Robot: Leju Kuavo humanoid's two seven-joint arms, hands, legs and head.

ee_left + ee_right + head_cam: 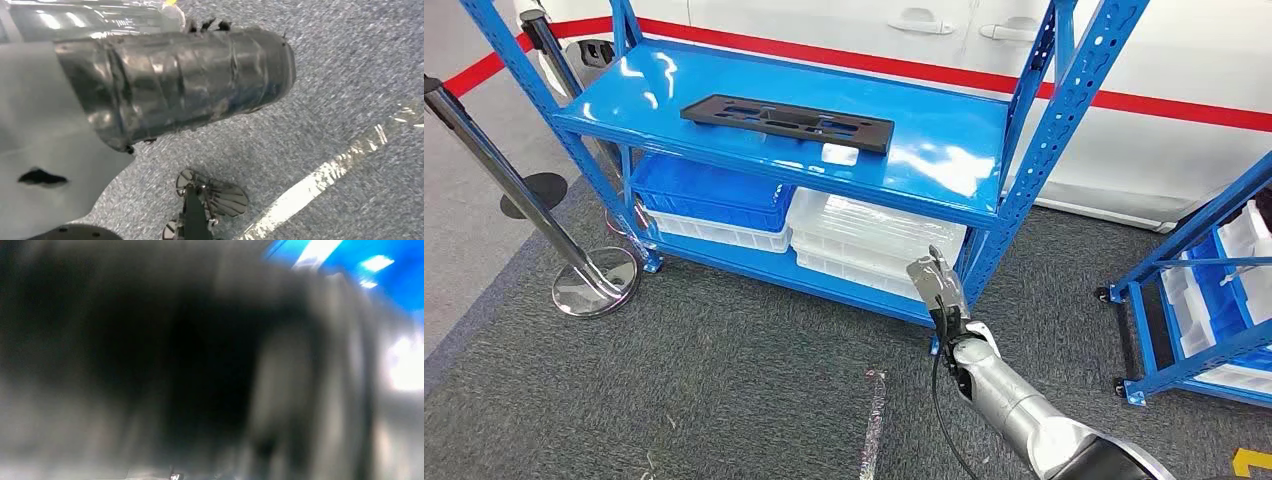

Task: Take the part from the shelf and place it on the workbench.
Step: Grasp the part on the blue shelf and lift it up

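While the part [788, 122] lies untouched on the shelf [944, 165] at eleven o'clock, my right hand [936, 285] sits well below it holding nothing, finger spread unclear, so grasp and carry remain.

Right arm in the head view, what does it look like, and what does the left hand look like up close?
The right arm is a silver segmented tube with a black cable looping beside it, ending in a grey and dark right hand. The left hand shows a glossy dark grey ribbed cover.
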